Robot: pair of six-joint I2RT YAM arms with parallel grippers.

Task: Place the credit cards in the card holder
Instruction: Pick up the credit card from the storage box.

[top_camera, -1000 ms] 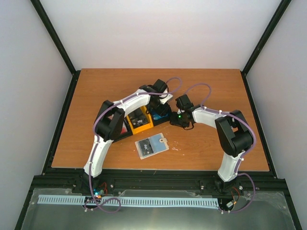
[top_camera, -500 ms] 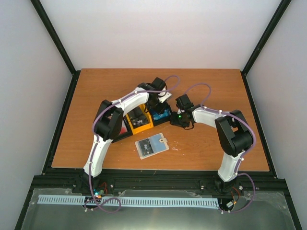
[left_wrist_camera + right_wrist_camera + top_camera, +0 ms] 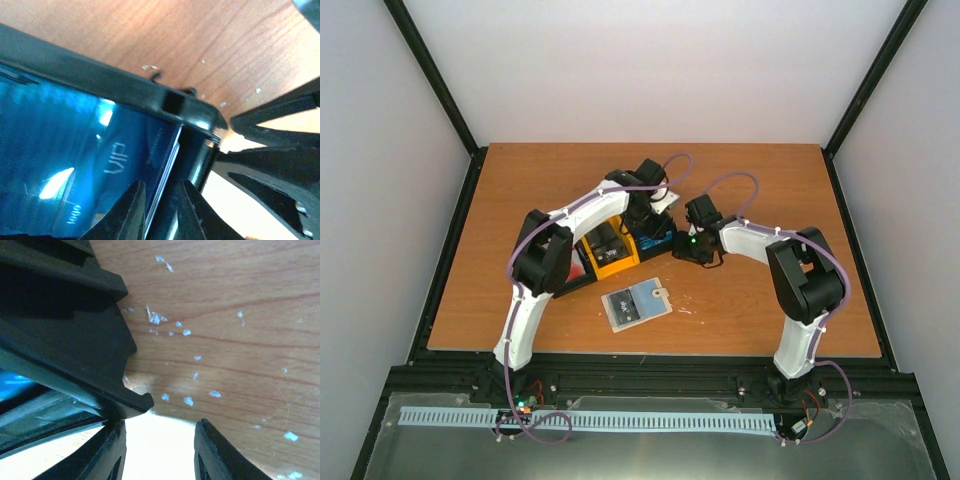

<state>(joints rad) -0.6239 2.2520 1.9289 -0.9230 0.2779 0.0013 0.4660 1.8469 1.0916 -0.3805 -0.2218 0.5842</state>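
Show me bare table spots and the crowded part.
Bare: the table behind the tray, its left side, and the patch right of the card holder. Crowded: the centre, left gripper and right gripper at the tray.

Bench [image 3: 760, 190]: one. Arms: two, left arm [image 3: 523, 315] and right arm [image 3: 798, 345]. End effectors: two, left end effector [image 3: 160, 202] and right end effector [image 3: 160, 450]. Card holder [image 3: 638, 304]: one. Black-and-yellow tray [image 3: 620, 265]: one. Credit cards [image 3: 65, 150]: one blue stack in view, its number not countable.

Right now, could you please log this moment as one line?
left end effector: mostly closed astride blue card edge in tray | right end effector: open beside tray | card holder: unfolded, unheld
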